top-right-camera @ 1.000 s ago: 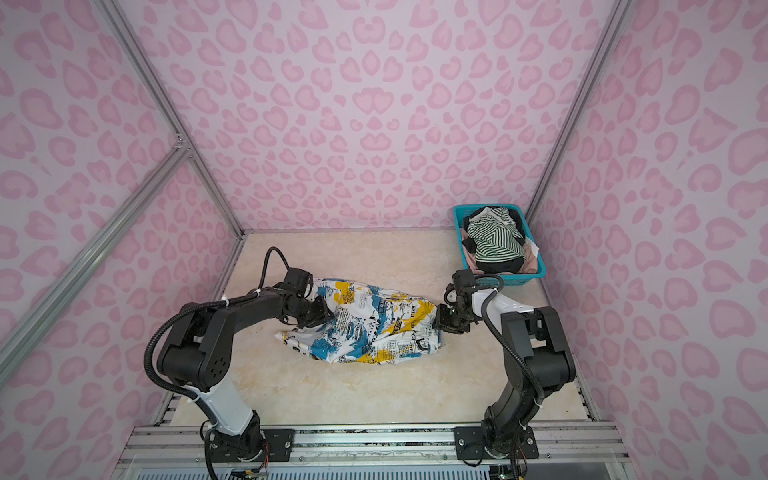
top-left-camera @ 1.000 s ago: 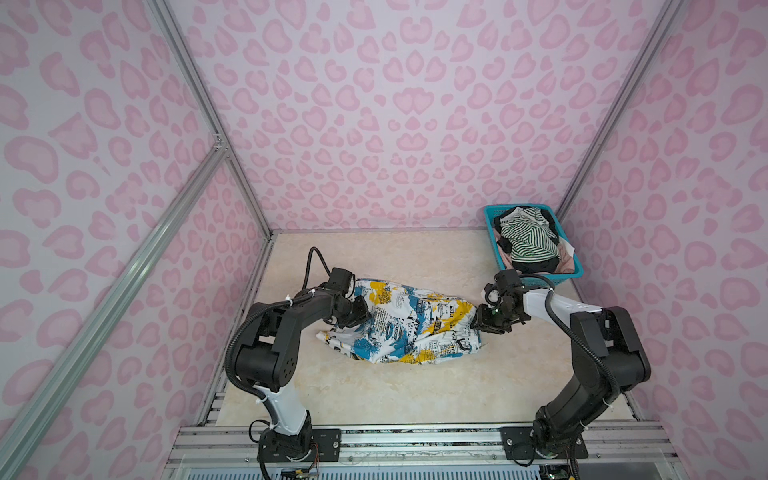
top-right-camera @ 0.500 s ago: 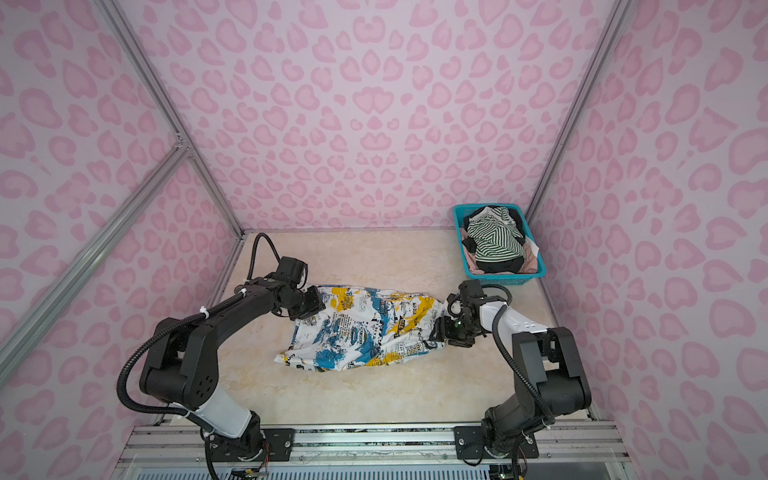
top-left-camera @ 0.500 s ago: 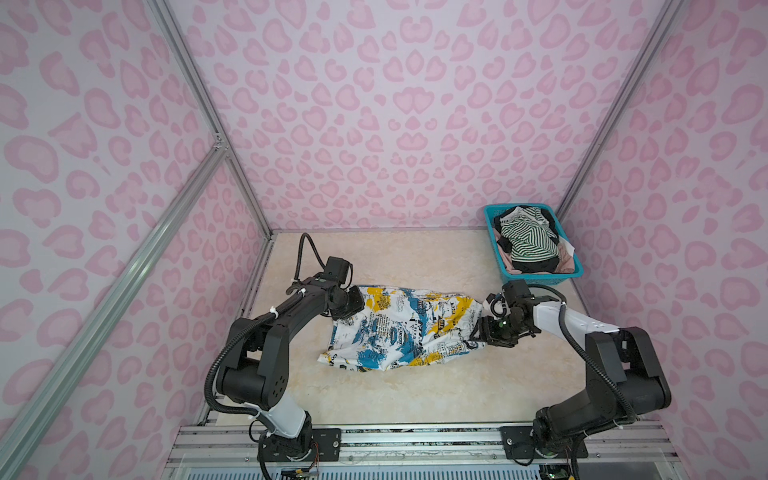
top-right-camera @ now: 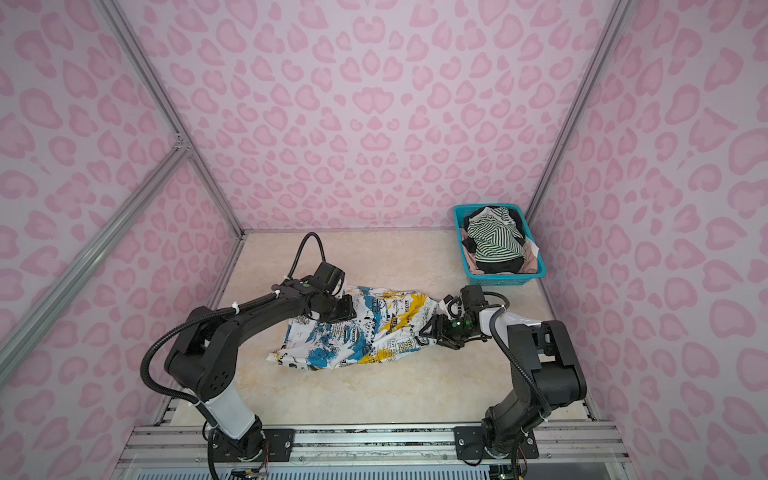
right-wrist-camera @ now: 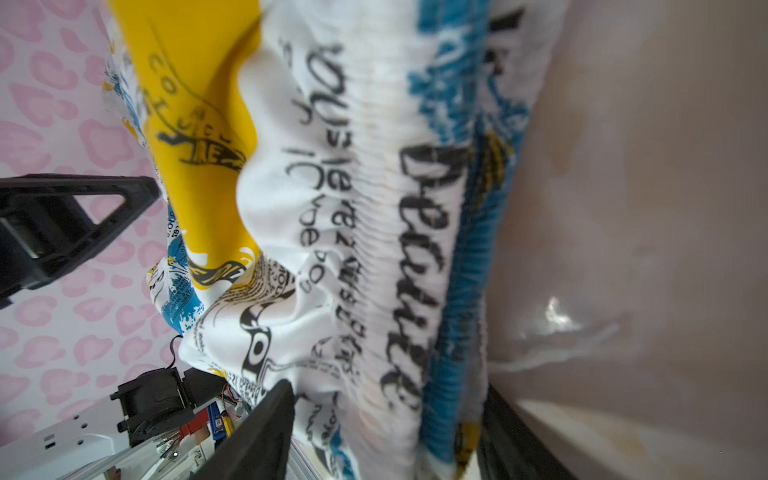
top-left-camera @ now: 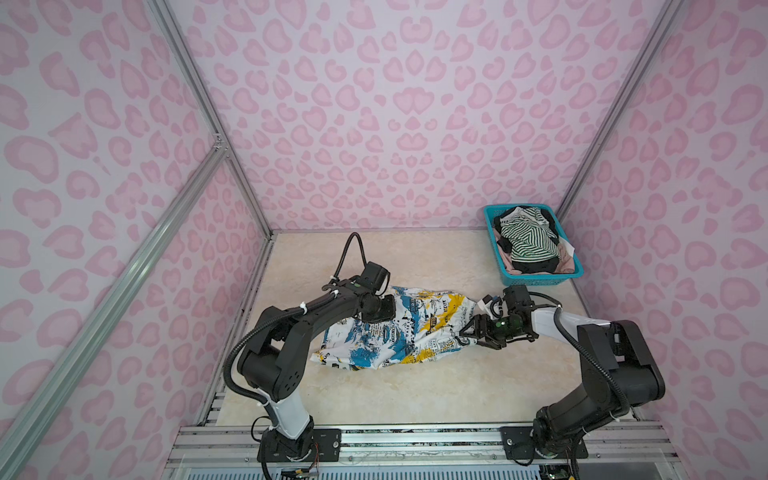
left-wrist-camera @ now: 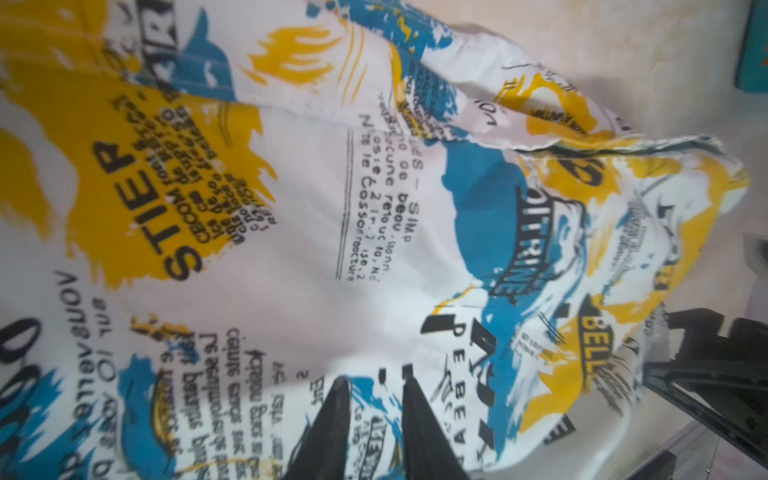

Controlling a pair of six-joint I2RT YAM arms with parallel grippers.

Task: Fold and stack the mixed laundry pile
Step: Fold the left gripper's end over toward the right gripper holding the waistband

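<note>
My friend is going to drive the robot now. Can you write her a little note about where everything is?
Left gripper: slightly open and empty, above the printed garment's middle.
Right gripper: open, jaws wide around the garment's elastic end.
Printed garment: lies crumpled on the table, not folded.
Striped top, black garment, pink garment: heaped in the teal basket.
Done: nothing folded or stacked.
Left: fold all four, then stack.

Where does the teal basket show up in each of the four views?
In a top view: teal basket at the table's far right corner.
In a top view: same far right corner.
Left wrist: teal sliver at the picture's edge, likely it.
Right wrist: not in it.
Shared landmark: the printed garment, in all four.
</note>
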